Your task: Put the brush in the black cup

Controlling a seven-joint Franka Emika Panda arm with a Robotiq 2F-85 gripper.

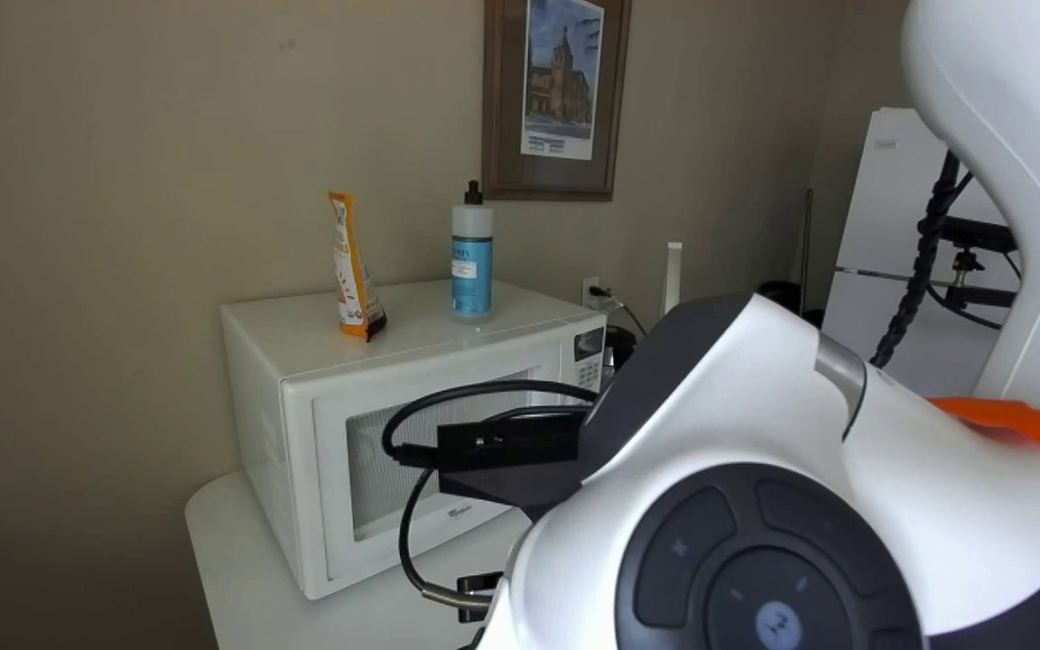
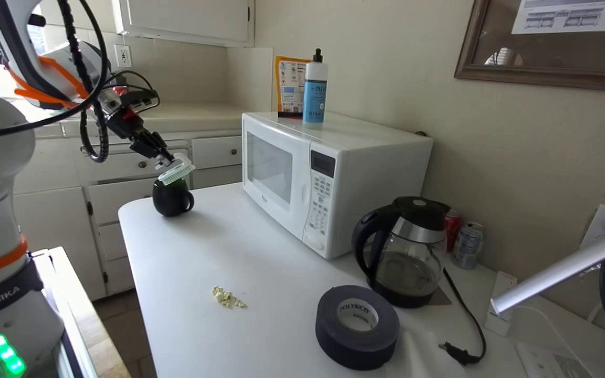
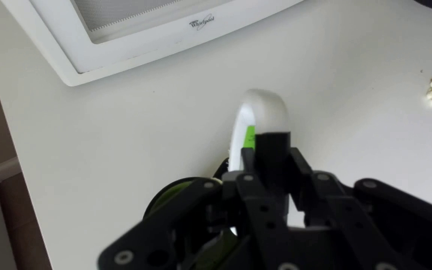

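Note:
The brush (image 2: 177,169), whitish with pale green bristles, is held in my gripper (image 2: 165,158) in an exterior view. It is tilted, bristles facing down, and overlaps the top of the black cup (image 2: 170,200). The cup stands upright on the table's far end, handle toward the microwave. In the wrist view my gripper (image 3: 272,150) is shut on the brush (image 3: 266,108), whose white rounded end and green label show past the fingers. The cup's green inside (image 3: 171,193) shows left of the fingers, partly hidden by them. I cannot tell whether brush and cup touch.
A white microwave (image 2: 294,173) stands near the cup, with a blue bottle (image 2: 314,97) and an orange bag (image 2: 289,84) on top. A kettle (image 2: 410,252), a tape roll (image 2: 355,336) and small pale pieces (image 2: 227,297) lie farther along the table. The cup is near the table edge.

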